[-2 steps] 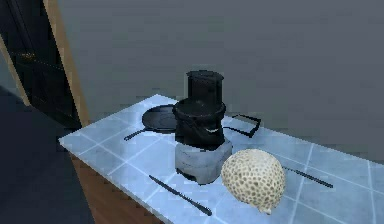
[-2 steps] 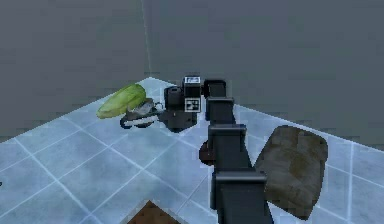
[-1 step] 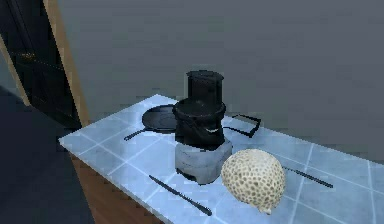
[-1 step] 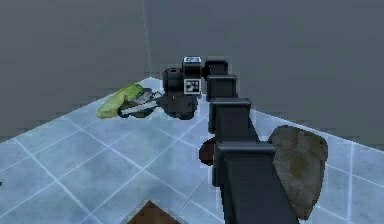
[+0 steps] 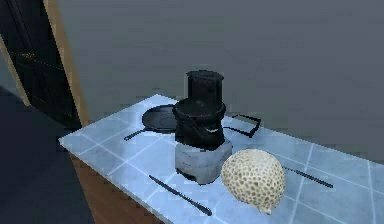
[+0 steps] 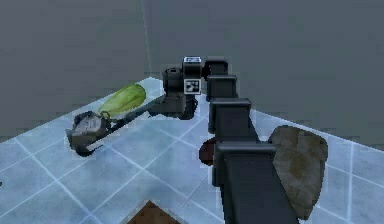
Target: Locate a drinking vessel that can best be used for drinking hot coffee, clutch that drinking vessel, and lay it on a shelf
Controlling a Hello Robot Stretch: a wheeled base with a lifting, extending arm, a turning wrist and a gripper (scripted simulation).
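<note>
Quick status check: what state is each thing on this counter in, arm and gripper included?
Coffee machine: upright on the tiled counter.
Frying pan: flat, behind the machine.
Pale rounded lump: resting on the counter.
Green thing: lying on the counter.
Arm: stretched out over the counter.
Gripper: cannot tell whether it holds anything.

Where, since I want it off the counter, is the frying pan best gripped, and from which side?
Probably by the handle, from the forward view's left: the frying pan lies flat, its handle juts that way over bare counter, and the coffee machine crowds its other side.
</note>
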